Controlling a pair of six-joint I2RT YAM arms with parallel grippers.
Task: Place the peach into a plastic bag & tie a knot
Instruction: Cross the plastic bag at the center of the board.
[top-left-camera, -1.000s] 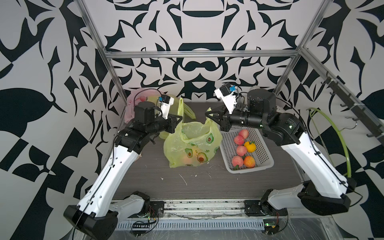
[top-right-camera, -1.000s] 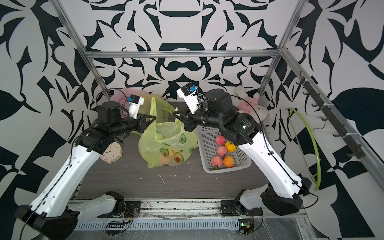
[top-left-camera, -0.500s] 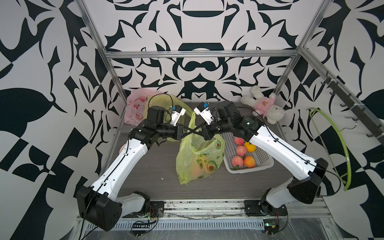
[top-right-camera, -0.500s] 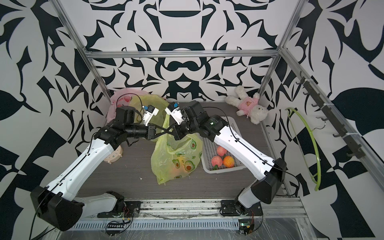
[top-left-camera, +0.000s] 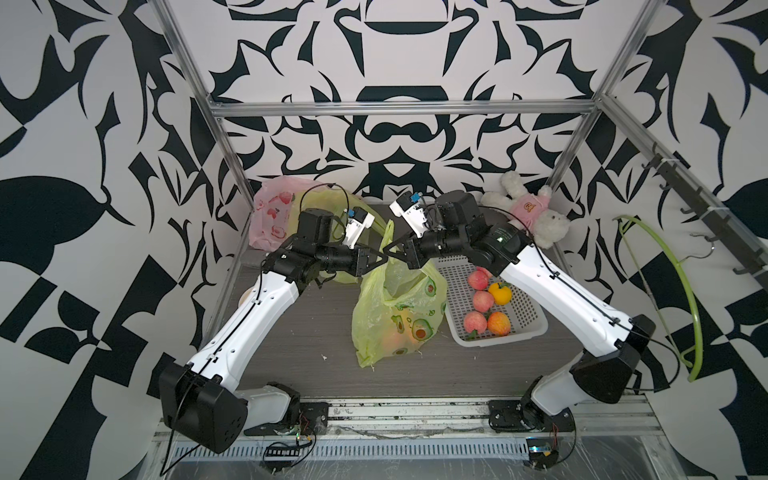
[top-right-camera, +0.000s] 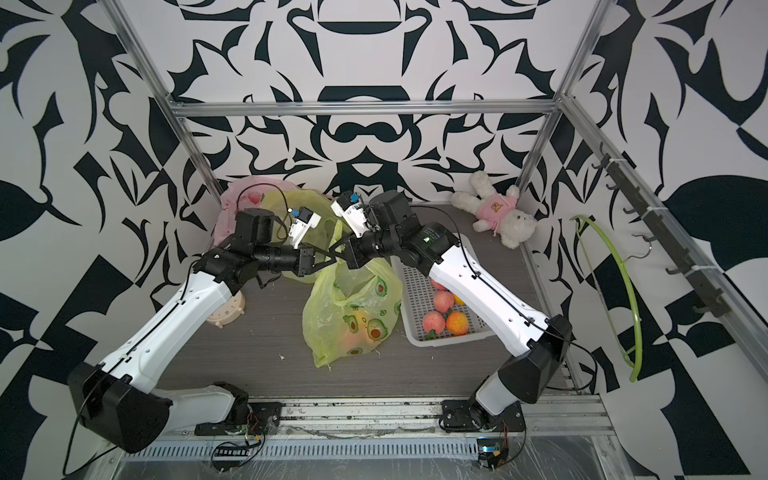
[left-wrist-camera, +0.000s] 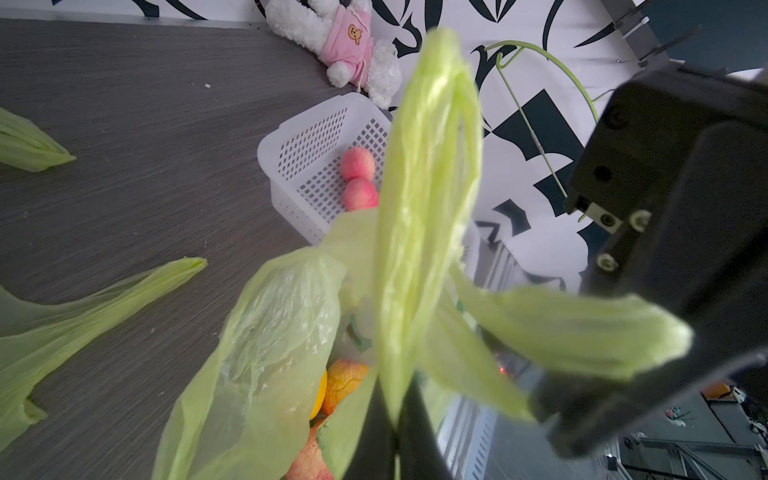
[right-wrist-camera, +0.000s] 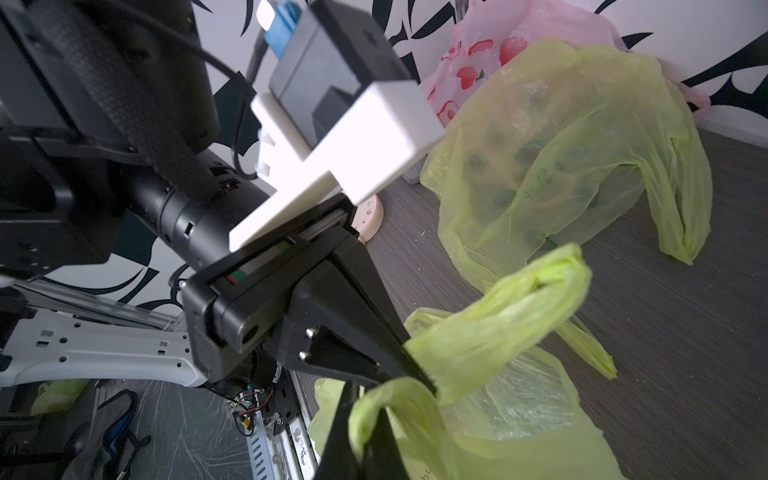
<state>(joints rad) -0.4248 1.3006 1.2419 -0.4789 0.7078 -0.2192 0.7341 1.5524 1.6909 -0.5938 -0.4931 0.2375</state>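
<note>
Peach (left-wrist-camera: 309, 461) is only a pink patch down the bag mouth, cut off by the frame edge. Other fruit beside it is blurred by the film. Plastic bag (top-left-camera: 397, 316): yellow-green, avocado print, standing just beside the white basket (top-left-camera: 523, 328). Above the bag, left gripper (top-left-camera: 383, 259) and right gripper (top-left-camera: 387, 251) cross, each clamped tight on one handle, tips overlapping in both top views.

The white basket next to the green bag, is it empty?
No, in a top view the white basket holds pink peaches and an orange fruit.
</note>
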